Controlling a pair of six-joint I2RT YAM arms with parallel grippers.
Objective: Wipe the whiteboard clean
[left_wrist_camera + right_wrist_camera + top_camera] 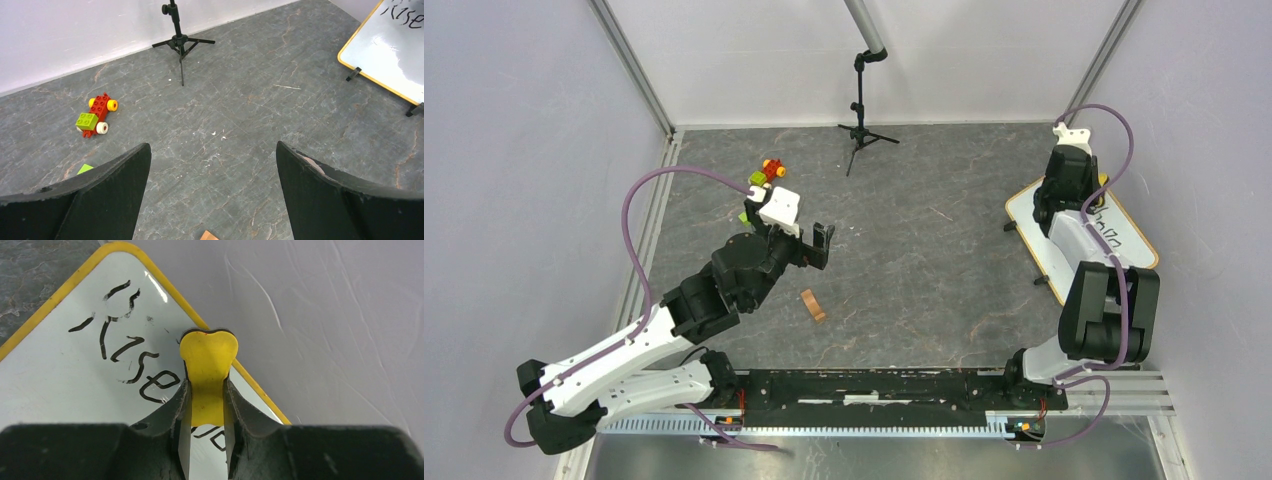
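I've got the left fingers [120, 185] spread wide and empty, the right fingers [167, 412] pinching a yellow eraser [208, 355].
A toy car [96, 115] sits ahead-left of the left fingers on the tabletop [250, 100]; the whiteboard [55, 375], dark writing on it, lies under the right fingers.

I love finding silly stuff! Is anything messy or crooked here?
The whiteboard lies crooked at the right side of the table, slanted against its edges, with dark writing on it. A toy brick car and a small tan block lie loose on the table. Nothing looks spilled or broken.
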